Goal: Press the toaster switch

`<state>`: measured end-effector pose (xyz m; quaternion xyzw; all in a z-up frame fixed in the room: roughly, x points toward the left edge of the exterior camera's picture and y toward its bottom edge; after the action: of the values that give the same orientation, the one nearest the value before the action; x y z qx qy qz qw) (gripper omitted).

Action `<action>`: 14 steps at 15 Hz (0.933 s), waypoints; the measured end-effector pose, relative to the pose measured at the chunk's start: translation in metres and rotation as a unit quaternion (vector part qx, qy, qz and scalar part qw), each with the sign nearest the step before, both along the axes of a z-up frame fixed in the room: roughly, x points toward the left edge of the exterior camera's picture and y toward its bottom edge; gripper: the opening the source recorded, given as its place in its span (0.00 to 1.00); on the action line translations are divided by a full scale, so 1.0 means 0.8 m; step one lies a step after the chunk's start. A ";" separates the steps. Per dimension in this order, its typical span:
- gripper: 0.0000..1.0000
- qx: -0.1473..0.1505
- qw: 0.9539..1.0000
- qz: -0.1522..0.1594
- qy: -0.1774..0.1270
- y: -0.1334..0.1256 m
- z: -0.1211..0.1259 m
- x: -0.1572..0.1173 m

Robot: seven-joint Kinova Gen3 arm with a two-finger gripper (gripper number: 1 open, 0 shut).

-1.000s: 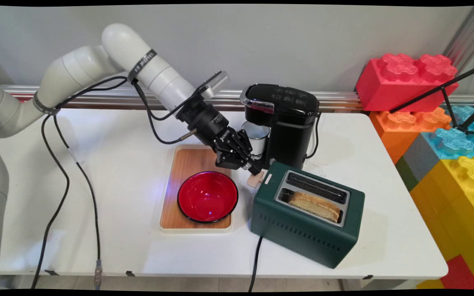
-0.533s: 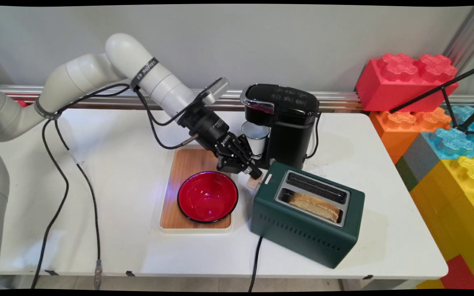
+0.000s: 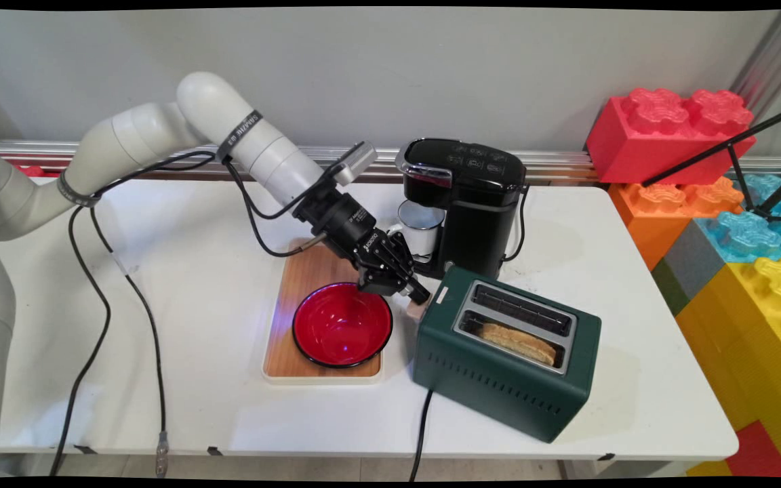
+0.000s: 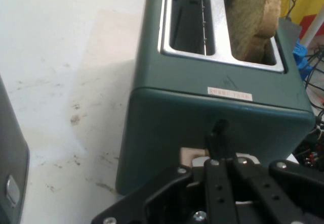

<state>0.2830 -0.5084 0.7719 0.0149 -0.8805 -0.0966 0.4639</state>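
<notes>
Gripper (image 3: pixel 417 297): fingers pressed together on toaster lever (image 3: pixel 419 309), left end of green toaster (image 3: pixel 506 352), desk centre. Bread slice (image 3: pixel 519 341) in near slot. Risk: fingertips slipping off lever; toaster shifting toward red bowl (image 3: pixel 342 324).

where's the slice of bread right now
In the main view the bread slice sits in the nearer slot of the green toaster, right of the red bowl; the farther slot is empty.
</notes>
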 end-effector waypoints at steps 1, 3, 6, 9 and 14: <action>0.00 0.001 1.000 0.001 0.000 0.001 -0.003 0.000; 0.00 0.002 1.000 0.003 0.000 0.002 -0.009 0.000; 0.00 0.002 1.000 0.004 -0.001 0.003 -0.015 0.000; 0.00 0.002 1.000 0.006 -0.002 0.004 -0.021 0.000; 0.00 0.002 1.000 0.009 -0.006 0.006 -0.029 0.002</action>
<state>0.2843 -0.5033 0.7490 0.0238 -0.8827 -0.0940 0.4598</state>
